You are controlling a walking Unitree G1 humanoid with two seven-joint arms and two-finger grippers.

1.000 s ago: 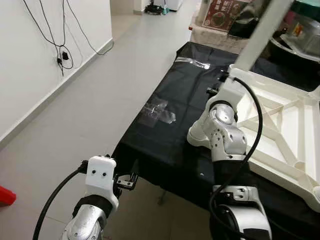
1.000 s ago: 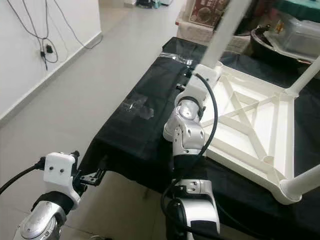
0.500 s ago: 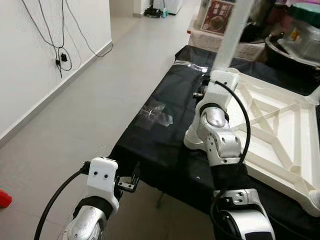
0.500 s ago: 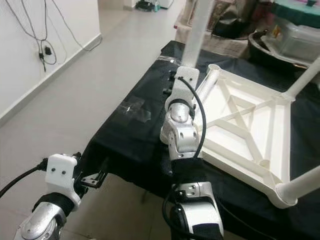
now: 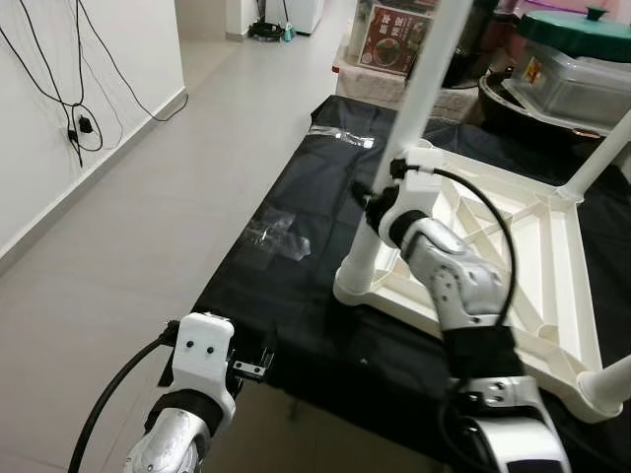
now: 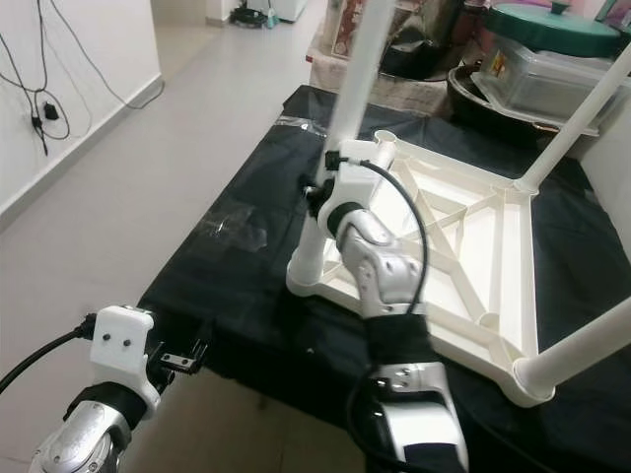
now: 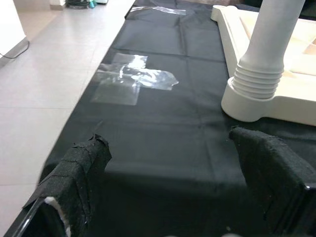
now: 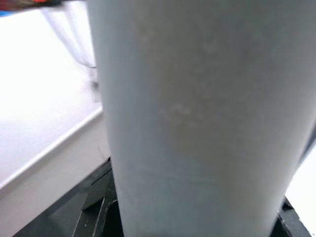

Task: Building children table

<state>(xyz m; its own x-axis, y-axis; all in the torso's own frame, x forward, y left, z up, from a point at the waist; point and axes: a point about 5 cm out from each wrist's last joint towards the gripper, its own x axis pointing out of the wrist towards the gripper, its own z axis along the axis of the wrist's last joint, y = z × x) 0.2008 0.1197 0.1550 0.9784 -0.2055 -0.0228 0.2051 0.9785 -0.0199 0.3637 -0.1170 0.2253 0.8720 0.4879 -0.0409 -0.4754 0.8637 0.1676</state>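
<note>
Currently we recorded the white children's tabletop (image 5: 552,266) lying upside down on the black-covered table (image 5: 296,187), ribbed underside facing up. Three legs stood in its corner sockets: the near-left leg (image 5: 419,94) rising steeply upward, a far-right leg (image 5: 599,158), and a near-right leg (image 6: 582,345) leaning outward toward the right. The far-left socket (image 6: 383,139) stood open.

Our right gripper (image 5: 373,205) was at the near-left leg, low on the shaft just above its ribbed collar. In the right wrist view the leg (image 8: 197,118) sat pressed between the jaws, black finger parts visible on both sides below it, so we noted the jaws as closed on that leg.

Our left gripper (image 7: 173,192) hung low off the near-left edge of the table, touching nothing. Its jaws were spread wide with nothing held; both padded fingers (image 7: 79,173) framed the black cloth and the ribbed leg base (image 7: 256,84).

A patch of clear tape (image 5: 279,235) lay on the cloth left of the tabletop, and another strip (image 5: 345,136) near the far edge. Cables (image 5: 79,123) hung on the white wall to the left. Lidded containers (image 5: 577,59) stood beyond the table.
</note>
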